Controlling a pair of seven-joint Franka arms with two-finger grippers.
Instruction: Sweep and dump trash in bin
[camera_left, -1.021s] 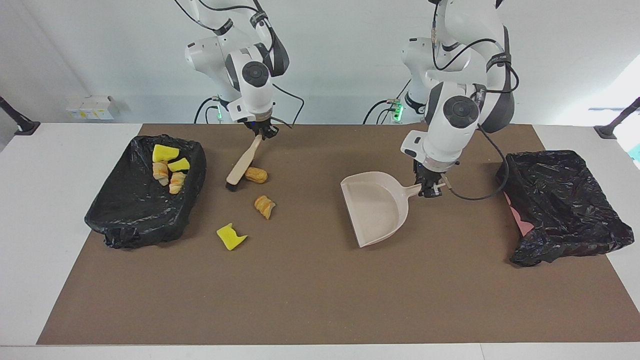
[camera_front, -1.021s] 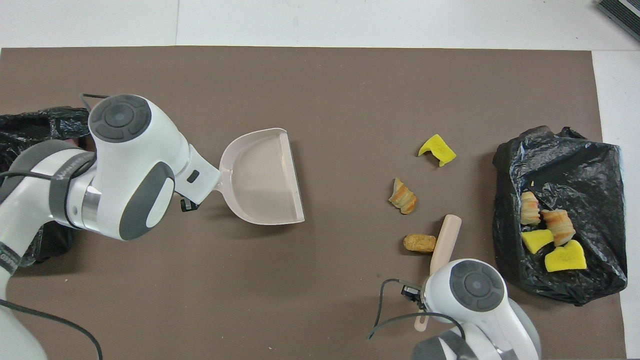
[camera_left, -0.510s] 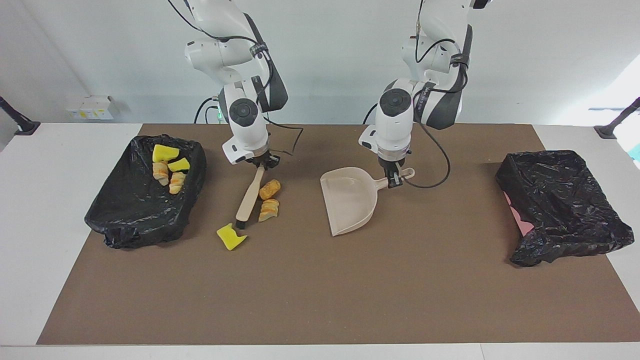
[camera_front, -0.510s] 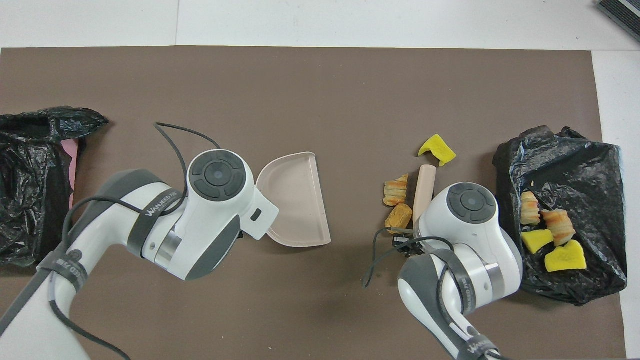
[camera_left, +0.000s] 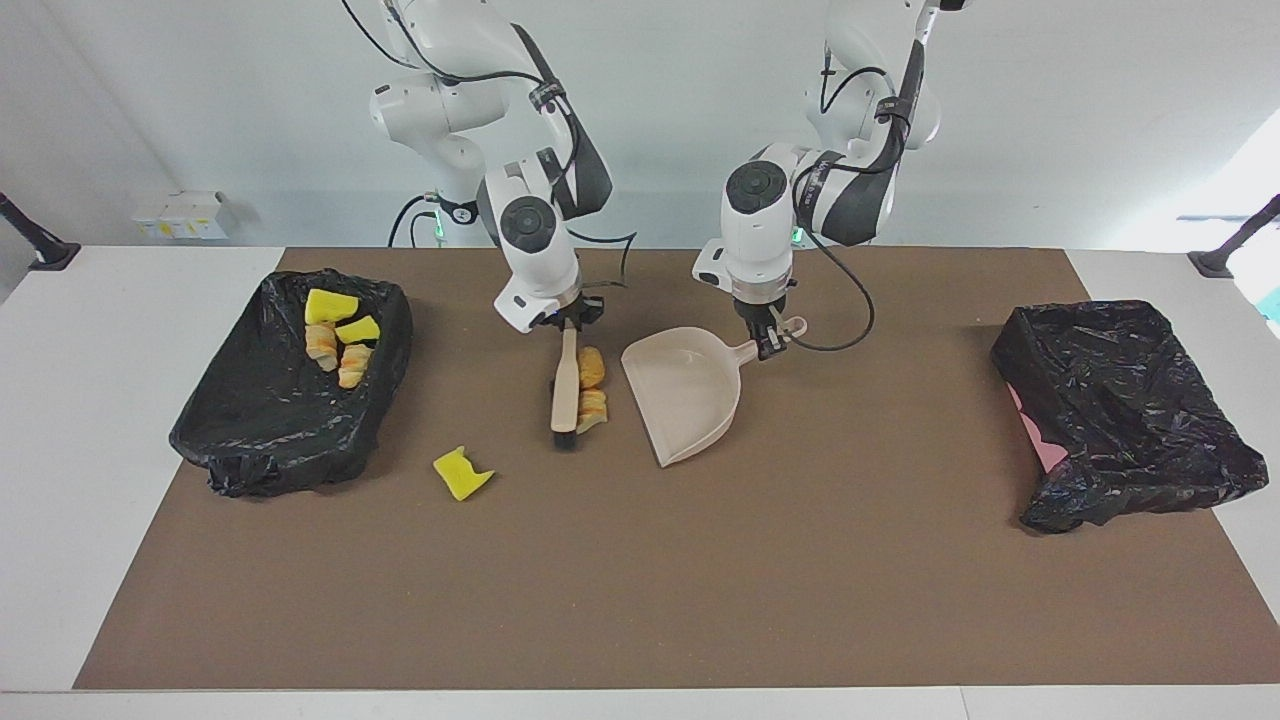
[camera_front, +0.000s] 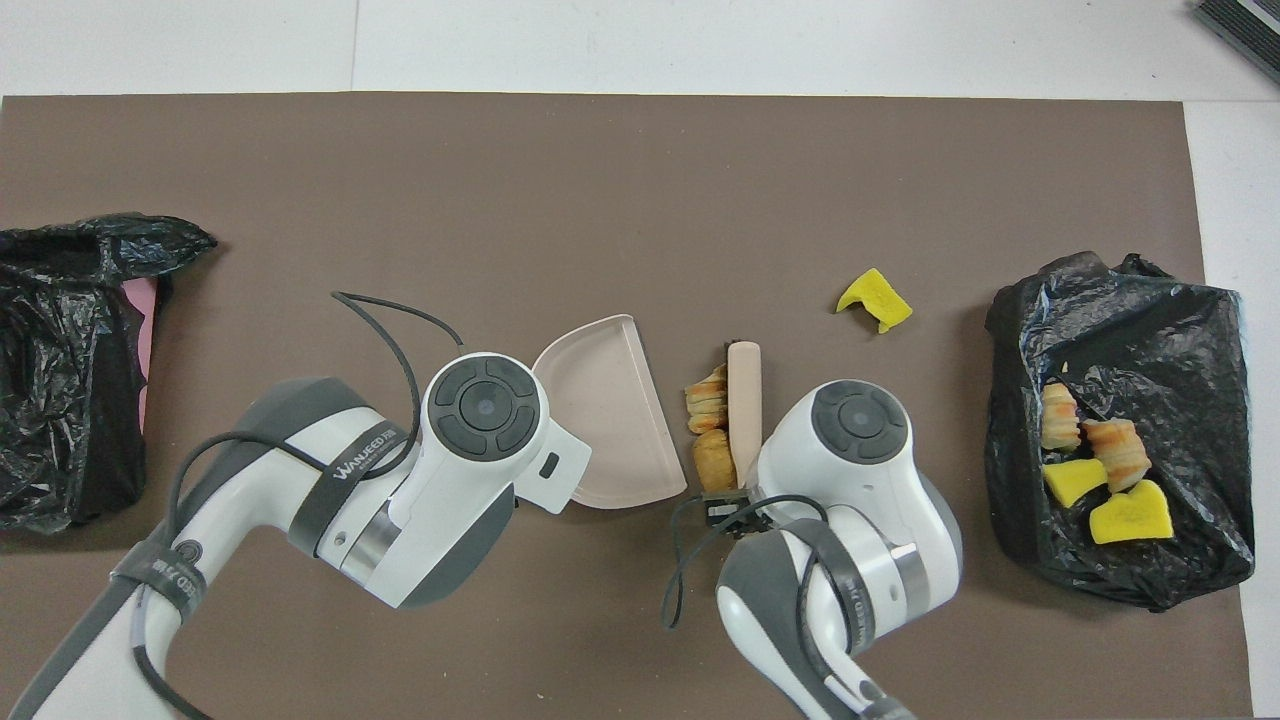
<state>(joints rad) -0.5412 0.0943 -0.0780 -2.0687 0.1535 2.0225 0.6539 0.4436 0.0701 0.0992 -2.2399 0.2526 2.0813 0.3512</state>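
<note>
1. Near the middle of the brown mat (camera_left: 640, 580), the right gripper (camera_left: 566, 320) is clamped tight on the handle end of the brush (camera_left: 565, 390); the brush lies flat, its black bristles pointing away from the robots.
2. The left gripper (camera_left: 768, 338) is closed on the handle of the beige dustpan (camera_left: 685, 390). The pan rests on the mat with its open mouth facing the brush.
3. Count of trash: seven pieces in all. Two orange-brown bread-like lumps (camera_left: 591, 390) lie in a row against the brush, between it and the dustpan mouth, just short of the pan's lip.
4. One yellow sponge chunk (camera_left: 462, 473) lies alone on the mat, apart from the brush, toward the right arm's end of the table.
5. Four pieces (camera_left: 338, 340) sit inside the black-lined bin (camera_left: 290, 430) at the right arm's end: two yellow sponge chunks and two striped orange-and-pale lumps, clustered at the side nearer the robots.
6. Count of bins: two. The second black-lined bin (camera_left: 1130, 410) stands at the left arm's end, with pink showing through at one edge.
</note>
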